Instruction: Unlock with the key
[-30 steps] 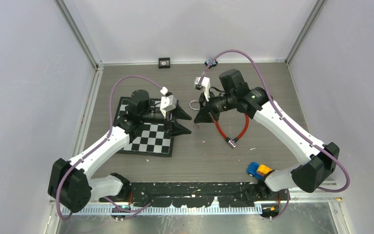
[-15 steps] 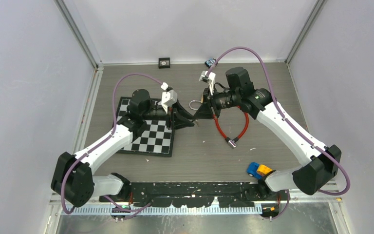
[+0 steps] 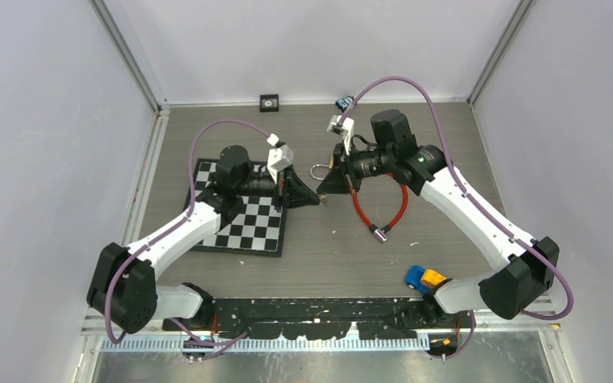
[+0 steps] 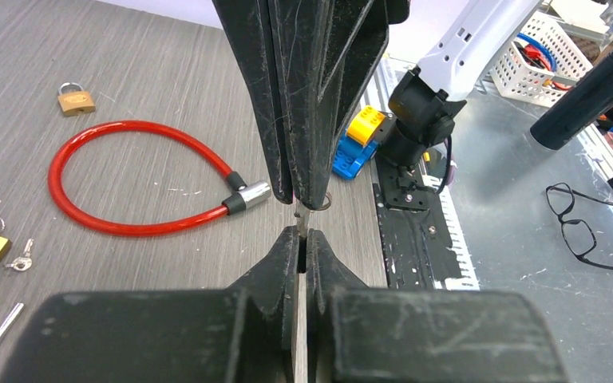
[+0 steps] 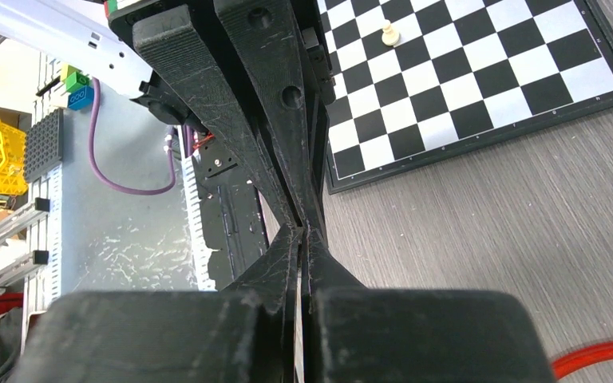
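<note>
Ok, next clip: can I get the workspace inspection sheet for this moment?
Surface: grey wood-grain table, no spills seen.
Job's things: key pinched between both grippers; red cable lock lying on the table; small brass padlock apart from it.
Clutter: chessboard with one white piece; toy car.
Grippers: left gripper and right gripper tip to tip, both shut on the key.
Cables: purple cables arch above the arms, off the table.
Surroundings: plain walls; glasses on the bench beside the table.
</note>
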